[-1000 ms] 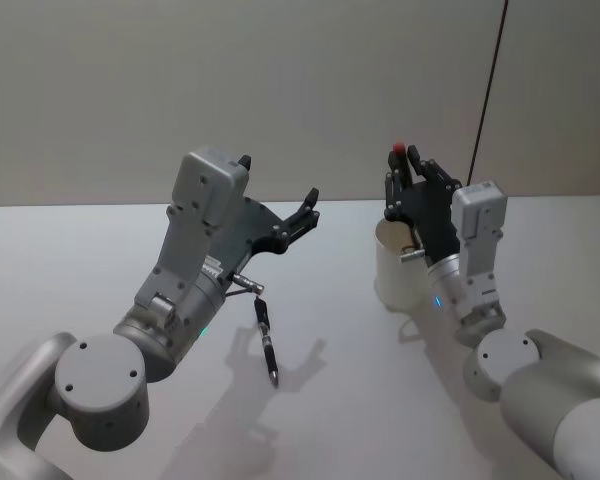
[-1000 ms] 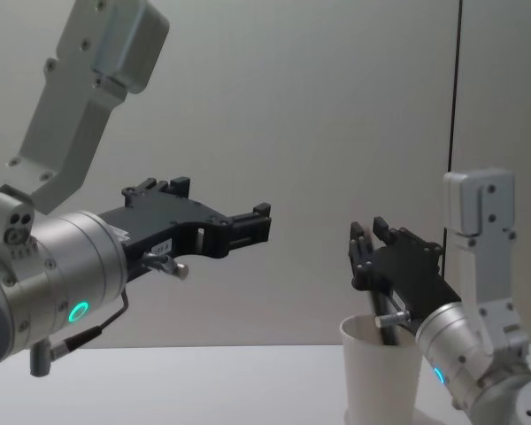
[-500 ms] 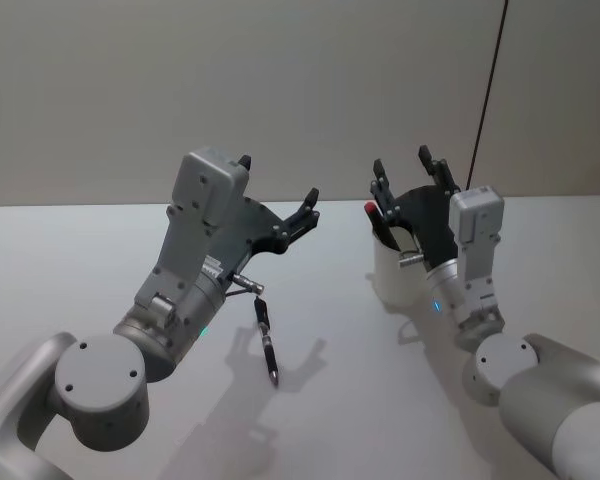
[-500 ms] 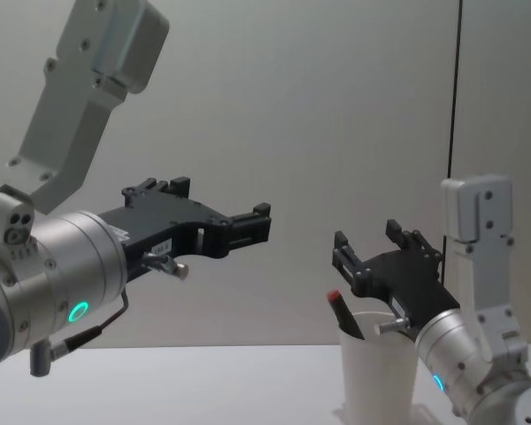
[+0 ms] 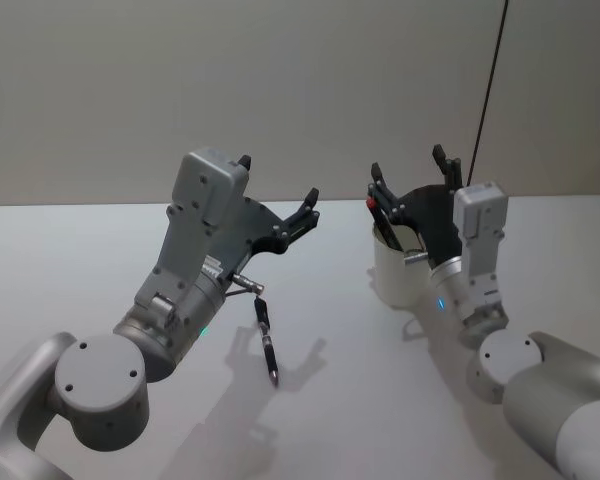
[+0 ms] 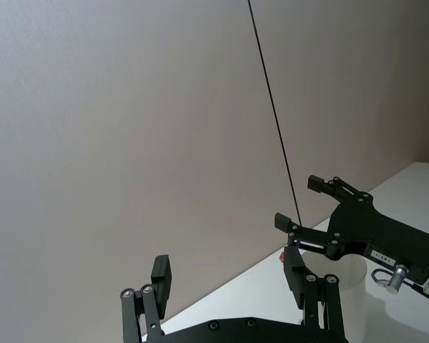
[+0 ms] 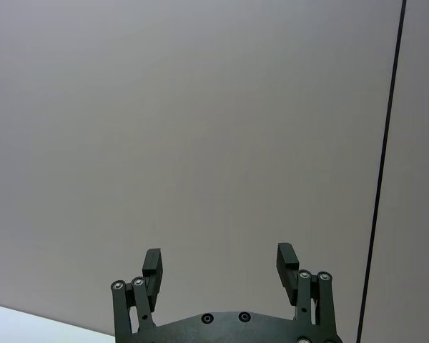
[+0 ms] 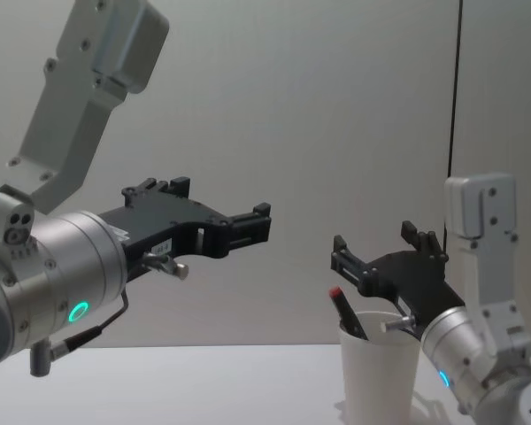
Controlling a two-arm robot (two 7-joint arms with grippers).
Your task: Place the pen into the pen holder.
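The pen [image 5: 382, 222] is a slim dark stick with a red end. It stands tilted inside the pen holder [image 5: 400, 278], with the red end poking above the rim on the side toward the robot's left. The holder is a plain white paper cup, smooth and tapered, wider at its rolled rim. It stands upright on the table [image 5: 80, 260], to the robot's right.

The right gripper [image 5: 408, 175] hovers just above the cup's mouth. Its black, angular fingers are spread wide and there is nothing between them. In the chest view, the pen's red end [image 8: 334, 291] sits just below one fingertip [image 8: 340, 245] and apart from it.

The left gripper [image 5: 278, 180] is held up in the air over the middle of the table, well apart from the cup. Its fingers are likewise parted and empty.

Below it a dark pen-shaped item [image 5: 269, 343] lies flat on the pale, matte tabletop. Behind is a plain beige wall [image 5: 130, 80] with a thin black cord [image 5: 490, 90] running down it.
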